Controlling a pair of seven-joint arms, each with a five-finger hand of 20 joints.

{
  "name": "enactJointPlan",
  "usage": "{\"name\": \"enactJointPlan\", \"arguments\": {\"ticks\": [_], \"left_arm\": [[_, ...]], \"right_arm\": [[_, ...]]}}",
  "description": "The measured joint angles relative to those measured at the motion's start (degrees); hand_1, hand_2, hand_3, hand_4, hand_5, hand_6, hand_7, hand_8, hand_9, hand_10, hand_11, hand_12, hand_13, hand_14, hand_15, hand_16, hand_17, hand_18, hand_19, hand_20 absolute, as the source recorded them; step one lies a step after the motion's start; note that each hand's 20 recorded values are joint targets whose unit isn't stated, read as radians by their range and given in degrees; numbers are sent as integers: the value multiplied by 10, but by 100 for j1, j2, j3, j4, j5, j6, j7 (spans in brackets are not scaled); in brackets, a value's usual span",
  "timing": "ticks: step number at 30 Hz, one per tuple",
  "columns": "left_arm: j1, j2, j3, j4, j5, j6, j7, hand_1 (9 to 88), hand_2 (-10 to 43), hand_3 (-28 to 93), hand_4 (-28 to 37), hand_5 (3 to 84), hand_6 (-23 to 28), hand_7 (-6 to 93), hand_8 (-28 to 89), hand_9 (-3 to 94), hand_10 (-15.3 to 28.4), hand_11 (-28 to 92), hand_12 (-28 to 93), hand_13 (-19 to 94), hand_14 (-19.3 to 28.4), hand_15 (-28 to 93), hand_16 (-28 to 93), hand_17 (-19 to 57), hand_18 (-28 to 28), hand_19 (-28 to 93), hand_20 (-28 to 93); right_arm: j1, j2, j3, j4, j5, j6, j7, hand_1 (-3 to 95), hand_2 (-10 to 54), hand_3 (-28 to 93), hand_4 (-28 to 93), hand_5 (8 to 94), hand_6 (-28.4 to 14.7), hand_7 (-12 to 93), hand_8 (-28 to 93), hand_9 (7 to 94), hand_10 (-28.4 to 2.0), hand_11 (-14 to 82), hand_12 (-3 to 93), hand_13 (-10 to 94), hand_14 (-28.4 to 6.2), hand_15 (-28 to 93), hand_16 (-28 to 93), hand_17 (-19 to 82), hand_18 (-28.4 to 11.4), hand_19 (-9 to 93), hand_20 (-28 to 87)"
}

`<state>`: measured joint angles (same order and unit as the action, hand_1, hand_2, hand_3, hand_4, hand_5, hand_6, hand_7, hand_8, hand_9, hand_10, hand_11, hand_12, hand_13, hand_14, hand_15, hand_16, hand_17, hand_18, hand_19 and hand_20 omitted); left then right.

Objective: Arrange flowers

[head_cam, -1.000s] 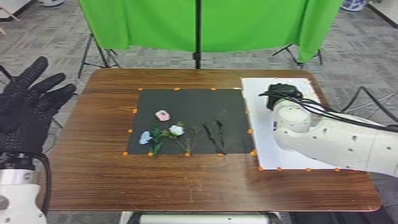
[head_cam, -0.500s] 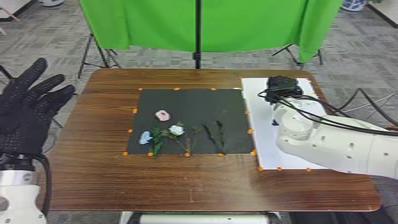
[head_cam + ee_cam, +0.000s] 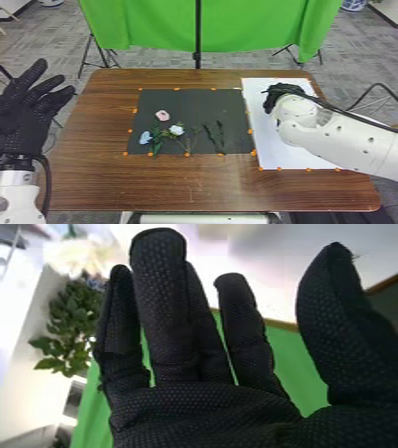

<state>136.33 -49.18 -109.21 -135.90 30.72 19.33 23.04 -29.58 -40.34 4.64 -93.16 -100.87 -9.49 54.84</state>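
I list: black-gloved left hand [image 3: 22, 117], left edge, and right hand [image 3: 282, 93], upper right, both fingers-extended; pink flower [image 3: 162, 115], white flower [image 3: 176, 130], pale-blue flower [image 3: 146, 137], centre-left on charcoal mat [image 3: 191, 102], presumably spaced for picking.

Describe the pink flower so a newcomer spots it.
On the brown table, find the dark mat left of the white sheet. The pink flower lies on the mat's left half. Its neighbours, the blue flower and the white flower, both lie nearer the robot, beside green leaves.

Bench [image 3: 98, 175]: wood, smooth w/ slight sheen; L hand [image 3: 25, 120], R hand [image 3: 282, 90]: matt textured fabric; curtain [image 3: 133, 25]: cloth.
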Motion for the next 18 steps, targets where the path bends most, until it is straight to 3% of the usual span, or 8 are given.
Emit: {"name": "enactJointPlan", "arguments": {"ticks": [5, 9, 11, 13, 18], "left_arm": [[-1, 0, 0, 1, 0, -5, -20, 200, 76, 765, -283, 321, 72, 108, -80, 293, 184, 248, 116, 237, 274, 538, -100, -84, 241, 579, 118], [-11, 8, 0, 4, 1, -9, -52, 200, 76, 765, -283, 321, 72, 109, -80, 294, 184, 248, 116, 237, 274, 538, -100, -84, 241, 579, 118], [-25, 9, 0, 6, 2, -15, -71, 201, 76, 764, -283, 321, 72, 109, -80, 293, 184, 248, 116, 237, 274, 538, -100, -84, 241, 579, 118], [-40, 9, 4, 8, 5, -25, -92, 200, 75, 766, -283, 321, 72, 109, -80, 294, 184, 248, 116, 237, 274, 538, -100, -84, 241, 579, 118], [-55, 18, 8, 8, 5, -29, -97, 200, 75, 766, -283, 321, 71, 109, -80, 293, 184, 247, 116, 236, 273, 537, -100, -84, 240, 579, 118]], "right_arm": [[-249, 3, 273, -25, 136, -332, 89, 378, -95, 762, -280, 528, -14, 152, -114, 634, -216, 134, 127, 707, -122, 588, 123, 281, -269, 829, 150], [-249, 3, 277, -82, 119, -399, 164, 434, -95, 769, -280, 580, -1, 189, -120, 710, -184, 157, 133, 755, -93, 569, 133, 315, -247, 838, 150], [-214, 3, 215, -80, 89, -354, 184, 472, -95, 759, -281, 612, 6, 224, -115, 755, -157, 167, 150, 787, -63, 533, 196, 336, -236, 847, 142], [-163, 3, 93, -70, 30, -236, 189, 564, -95, 676, -281, 671, 3, 325, -3, 852, -100, 85, 260, 832, -26, 504, 245, 372, -213, 862, 131], [62, 7, -616, 3, -204, 667, 176, 618, -95, 667, -282, 747, 10, 433, 60, 933, -47, 112, 331, 881, -6, 492, 269, 402, -195, 878, 127]]}}
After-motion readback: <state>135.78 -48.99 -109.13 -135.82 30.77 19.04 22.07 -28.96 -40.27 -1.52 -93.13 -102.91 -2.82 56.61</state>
